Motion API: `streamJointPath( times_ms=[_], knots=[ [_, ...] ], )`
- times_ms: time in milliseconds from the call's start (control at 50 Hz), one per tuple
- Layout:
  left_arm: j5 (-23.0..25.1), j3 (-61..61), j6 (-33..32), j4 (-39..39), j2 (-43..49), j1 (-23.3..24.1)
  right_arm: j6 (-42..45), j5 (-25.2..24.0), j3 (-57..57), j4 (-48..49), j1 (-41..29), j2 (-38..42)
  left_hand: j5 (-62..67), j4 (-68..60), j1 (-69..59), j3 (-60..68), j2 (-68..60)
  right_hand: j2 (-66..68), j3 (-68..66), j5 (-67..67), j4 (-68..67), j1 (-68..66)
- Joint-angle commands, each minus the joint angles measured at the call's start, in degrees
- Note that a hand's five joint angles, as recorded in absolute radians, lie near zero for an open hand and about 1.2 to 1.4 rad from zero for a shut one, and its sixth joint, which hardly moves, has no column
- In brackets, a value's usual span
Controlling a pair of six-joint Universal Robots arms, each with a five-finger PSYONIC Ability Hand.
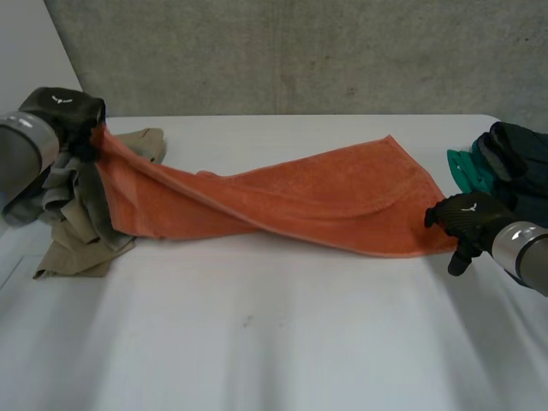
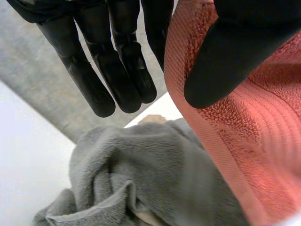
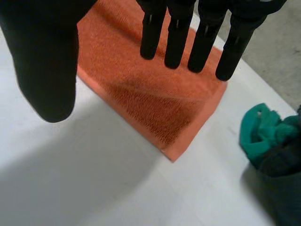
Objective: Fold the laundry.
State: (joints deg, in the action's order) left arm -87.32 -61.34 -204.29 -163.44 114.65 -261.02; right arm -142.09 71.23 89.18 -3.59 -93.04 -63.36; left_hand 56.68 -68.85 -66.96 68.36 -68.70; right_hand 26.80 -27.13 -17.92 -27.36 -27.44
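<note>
An orange towel [image 1: 291, 201] lies stretched across the white table [image 1: 257, 342], twisted along its length. My left hand [image 1: 64, 111] holds its left end raised at the table's left side. In the left wrist view the towel [image 2: 263, 141] runs between the thumb [image 2: 235, 56] and the straight fingers [image 2: 117, 70], pinched there. My right hand [image 1: 469, 218] hovers at the towel's right front corner. There its fingers [image 3: 178, 37] are straight above the towel's corner [image 3: 155, 99], which lies flat on the table, and the thumb stands apart.
A grey cloth [image 1: 64, 184] [image 2: 155, 169] and a beige cloth [image 1: 81, 244] lie heaped under my left hand. A teal cloth [image 1: 467, 167] [image 3: 261, 134] and a dark garment [image 1: 522, 158] [image 3: 287, 188] sit at the right edge. A grey wall stands behind the table.
</note>
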Motion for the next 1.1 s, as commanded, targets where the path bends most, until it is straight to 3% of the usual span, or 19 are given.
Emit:
streamJointPath(
  times_ms=[20,200,700,800,840,860,1000,1100],
  knots=[
    [-6.19,11.93,1.52,1.72,10.58,0.42,1.91,-0.30,-5.85,-0.62,-0.13,6.57,13.32,-11.15,-13.04,11.64,-11.30,8.27,-7.94,-7.15,-7.70,-7.62],
    [-9.88,20.91,1.61,2.78,18.59,0.42,1.21,-1.62,-11.91,0.08,0.05,11.76,13.32,-11.15,-13.04,11.64,-11.30,10.79,-10.46,-9.67,-10.22,-10.14],
    [-8.92,21.26,1.61,2.95,18.33,0.25,-0.91,-4.34,-18.77,4.65,-2.23,19.32,13.32,-11.15,-13.04,11.64,-11.30,18.19,-17.86,-17.07,-17.62,-17.54],
    [-8.92,20.47,1.70,2.95,17.45,0.16,-0.91,-3.82,-20.35,5.44,-2.50,20.99,13.32,-11.15,-13.04,11.64,-11.30,27.27,-26.94,-26.15,-26.70,-26.62],
    [-8.83,19.95,1.79,2.95,17.01,0.25,-0.91,-3.64,-20.97,5.44,-2.50,21.43,13.32,-11.15,-13.04,11.64,-11.30,38.97,-38.64,-37.85,-38.41,-38.32],
    [-8.65,19.33,1.87,3.04,16.48,0.42,-1.08,-3.38,-21.32,5.70,-2.41,21.26,13.32,-11.15,-13.04,11.64,-11.30,53.06,-52.73,-51.94,-52.50,-52.41],
    [-8.30,12.92,1.61,3.92,11.30,1.39,-2.49,-1.53,-18.43,4.57,-0.83,15.47,13.32,-11.15,-13.04,11.64,-11.30,53.20,-52.87,-52.08,-52.64,-52.56],
    [-6.55,5.63,0.65,5.24,5.77,1.74,0.84,-1.53,-14.12,-3.86,1.28,7.65,13.32,-11.15,-13.04,11.64,-11.30,53.20,-52.87,-52.08,-52.64,-52.56]
  ],
)
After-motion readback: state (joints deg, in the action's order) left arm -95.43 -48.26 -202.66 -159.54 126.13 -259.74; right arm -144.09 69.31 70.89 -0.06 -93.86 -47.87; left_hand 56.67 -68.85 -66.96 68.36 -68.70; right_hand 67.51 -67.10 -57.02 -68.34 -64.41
